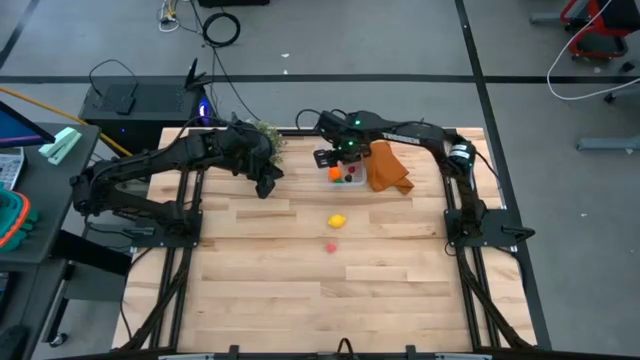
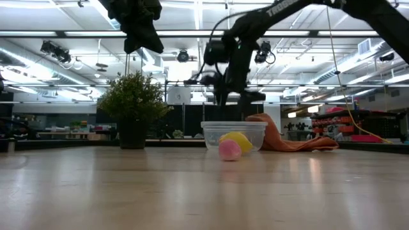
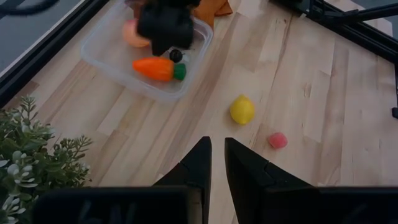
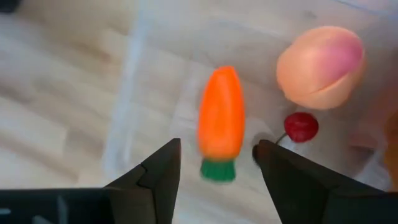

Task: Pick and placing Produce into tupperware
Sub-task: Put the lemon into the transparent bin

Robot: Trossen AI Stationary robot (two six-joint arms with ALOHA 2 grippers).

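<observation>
**Carrot lies in the box, right tool open above it**

Behind the bench (image 1: 300, 290) I see a wide workshop hall with ceiling lights and dark racks, and grey floor with cables all round the wooden top.

Toward the far edge of the bench stands the clear tupperware (image 1: 347, 174), with the orange cloth (image 1: 388, 168) just beside it toward the right edge. My right tool (image 4: 216, 163) hangs directly over the box, its fingers (image 4: 158, 171) spread apart with nothing between them; the orange carrot with green top (image 4: 221, 123) lies flat on the box floor beneath the gap, not touched by either finger. Beside the carrot in the same box sit a peach-pink fruit (image 4: 321, 65) and a small red cherry-like piece (image 4: 301, 126), the cherry close to the carrot's green end.

Two pieces are out on the open wood, nearer the middle of the bench: the yellow lemon (image 1: 338, 221) and, a little closer to the near edge, a small pink-red fruit (image 1: 331, 246). They lie near each other but apart, and both are clear of the box.

My left tool (image 3: 216, 149) hovers above the bench toward the far left side, close to the bushy green plant (image 1: 266, 134) at the far edge. Its fingers are nearly together, only a thin slit between them, and they hold nothing.
</observation>
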